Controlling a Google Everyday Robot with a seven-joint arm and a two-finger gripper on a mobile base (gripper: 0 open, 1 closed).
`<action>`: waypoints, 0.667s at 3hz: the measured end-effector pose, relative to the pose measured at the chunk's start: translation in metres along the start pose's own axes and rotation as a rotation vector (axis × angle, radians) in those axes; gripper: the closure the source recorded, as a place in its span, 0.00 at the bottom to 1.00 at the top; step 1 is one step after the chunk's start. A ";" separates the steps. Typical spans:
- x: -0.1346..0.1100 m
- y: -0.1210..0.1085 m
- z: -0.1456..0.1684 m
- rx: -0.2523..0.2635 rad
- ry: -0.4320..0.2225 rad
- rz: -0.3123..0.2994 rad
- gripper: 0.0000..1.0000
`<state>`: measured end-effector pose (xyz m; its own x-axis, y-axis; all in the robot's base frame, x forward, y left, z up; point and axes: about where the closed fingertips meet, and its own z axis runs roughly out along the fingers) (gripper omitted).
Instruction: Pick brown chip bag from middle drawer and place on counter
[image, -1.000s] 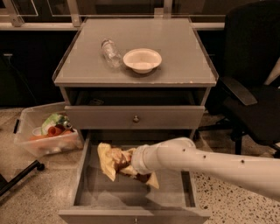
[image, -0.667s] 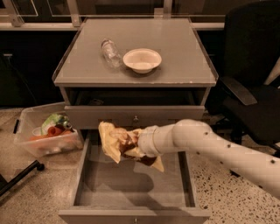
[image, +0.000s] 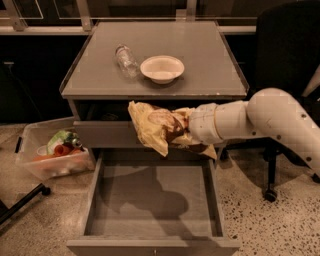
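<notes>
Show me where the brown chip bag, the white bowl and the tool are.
brown chip bag (image: 150, 125): camera view, its pale front face.
white bowl (image: 161, 69): camera view, its inner bottom.
tool (image: 181, 132): camera view, where it grips the bag's right end, above the middle drawer (image: 155, 207).

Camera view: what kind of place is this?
Probably an office or lab test area: a wheeled office chair, speckled floor, grey drawer cabinet. The gripper holds the brown chip bag above the middle drawer.

White bowl (image: 162, 68), clear plastic bottle (image: 125, 60) lying just left of it; clear bin (image: 27, 150) of produce (image: 62, 146) on speckled floor (image: 260, 230), well left of gripper (image: 176, 131) at cabinet front (image: 100, 134); dark chair (image: 285, 55) right.
</notes>
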<state>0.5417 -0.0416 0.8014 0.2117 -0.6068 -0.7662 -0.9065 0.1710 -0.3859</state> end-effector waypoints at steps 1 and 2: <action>-0.013 -0.020 -0.033 0.054 0.042 -0.056 1.00; -0.016 -0.018 -0.033 0.050 0.036 -0.064 1.00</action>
<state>0.5426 -0.0610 0.8374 0.2545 -0.6454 -0.7202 -0.8719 0.1691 -0.4596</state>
